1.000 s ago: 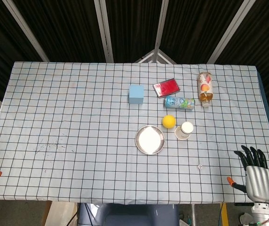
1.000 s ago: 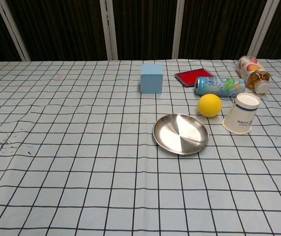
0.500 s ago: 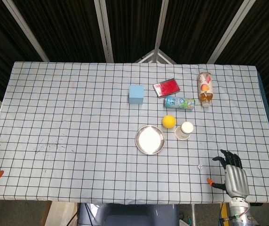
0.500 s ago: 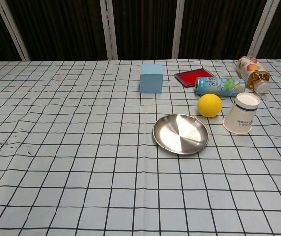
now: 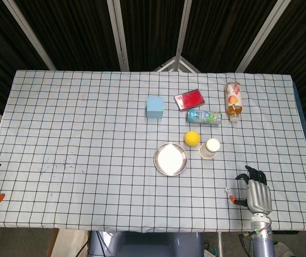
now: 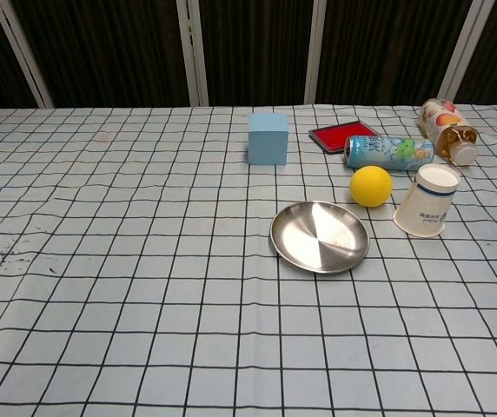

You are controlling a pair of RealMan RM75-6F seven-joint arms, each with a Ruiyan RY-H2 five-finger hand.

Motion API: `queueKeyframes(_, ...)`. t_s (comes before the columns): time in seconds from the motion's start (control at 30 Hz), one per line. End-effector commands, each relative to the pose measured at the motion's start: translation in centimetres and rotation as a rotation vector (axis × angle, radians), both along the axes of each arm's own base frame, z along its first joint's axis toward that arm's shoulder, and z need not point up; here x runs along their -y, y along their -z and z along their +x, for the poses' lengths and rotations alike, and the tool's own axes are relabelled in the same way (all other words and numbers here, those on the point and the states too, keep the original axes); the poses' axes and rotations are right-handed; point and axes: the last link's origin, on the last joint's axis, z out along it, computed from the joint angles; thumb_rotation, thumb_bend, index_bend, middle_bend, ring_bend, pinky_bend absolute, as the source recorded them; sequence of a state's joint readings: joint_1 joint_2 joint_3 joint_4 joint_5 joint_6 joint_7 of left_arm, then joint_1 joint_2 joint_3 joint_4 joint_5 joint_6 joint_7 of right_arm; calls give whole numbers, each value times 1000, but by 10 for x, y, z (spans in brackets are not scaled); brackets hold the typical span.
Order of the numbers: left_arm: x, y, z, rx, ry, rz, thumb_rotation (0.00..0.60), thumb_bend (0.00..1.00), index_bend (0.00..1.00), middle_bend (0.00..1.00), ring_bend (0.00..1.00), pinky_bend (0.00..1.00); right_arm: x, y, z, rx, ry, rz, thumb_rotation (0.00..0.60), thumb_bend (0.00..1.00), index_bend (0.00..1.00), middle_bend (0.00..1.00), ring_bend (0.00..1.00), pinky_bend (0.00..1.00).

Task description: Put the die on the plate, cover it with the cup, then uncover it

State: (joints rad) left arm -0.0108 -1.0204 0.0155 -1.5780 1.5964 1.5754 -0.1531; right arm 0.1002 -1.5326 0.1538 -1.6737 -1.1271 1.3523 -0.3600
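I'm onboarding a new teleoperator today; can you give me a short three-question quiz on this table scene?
1. True or false: the die already lies on the plate.
2. Which thing sits between the plate and the cup, slightly behind them? A) yellow ball B) blue block C) red case
3. Fill in: the robot hand nearest the die is the ____ one.

Key: 1 false, it lies on the cloth near the front edge; 2 A; 3 right.
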Motion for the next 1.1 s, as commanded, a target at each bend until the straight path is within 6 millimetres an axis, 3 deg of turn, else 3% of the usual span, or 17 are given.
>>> queueKeyframes(0.03,0,1,0,-2,-1,-1,600,296,209,0,0,24,1,6,-2,-7,12,11,600,80,426,146,102,0)
queueKeyframes(0.37,-1,3,1,-13,-7,-9,600,296,209,0,0,24,3,14,-3,-3,22,10,600,85,455,146,101,0)
queueKeyframes(1.1,-4,6,2,-20,-14,-12,600,297,210,0,0,23,10,27,-5,-36,29,11,600,243,533,148,101,0)
